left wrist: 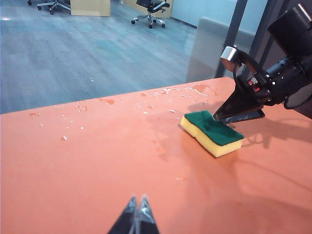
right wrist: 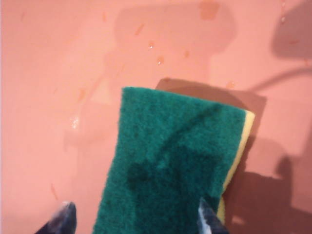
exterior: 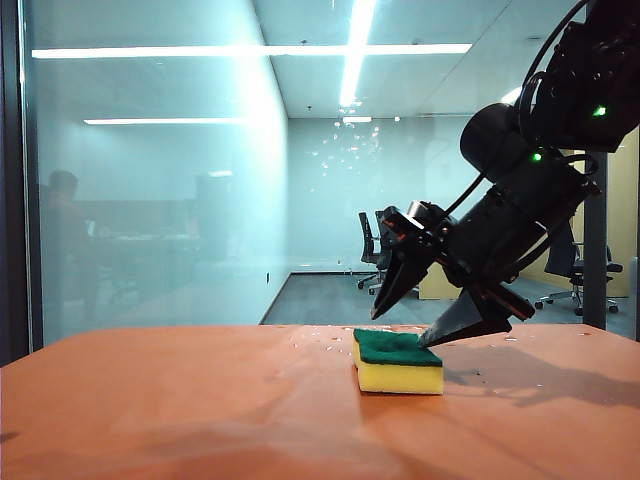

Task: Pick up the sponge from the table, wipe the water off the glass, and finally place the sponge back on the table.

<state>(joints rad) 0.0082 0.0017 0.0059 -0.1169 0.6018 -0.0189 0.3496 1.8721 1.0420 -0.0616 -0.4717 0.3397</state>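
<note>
The sponge [exterior: 398, 362] lies flat on the orange table [exterior: 180, 400], green scouring face up over its yellow body. My right gripper [exterior: 400, 328] hangs open just above it, pointing down at a slant. In the right wrist view the sponge [right wrist: 175, 165] fills the space under the right gripper [right wrist: 136, 214]; one fingertip is over bare table beside the sponge, the other over the green face near its yellow edge. My left gripper [left wrist: 138, 201] is shut and empty, well above the table, well away from the sponge [left wrist: 212, 132]. Water droplets [exterior: 340, 150] speckle the glass [exterior: 150, 200] behind the table.
Small drops of water [left wrist: 161, 92] lie scattered on the table near its far edge. A dark frame post [exterior: 595, 250] stands behind the right arm, another [exterior: 10, 180] at the far left. Office chairs [exterior: 372, 250] show through the glass.
</note>
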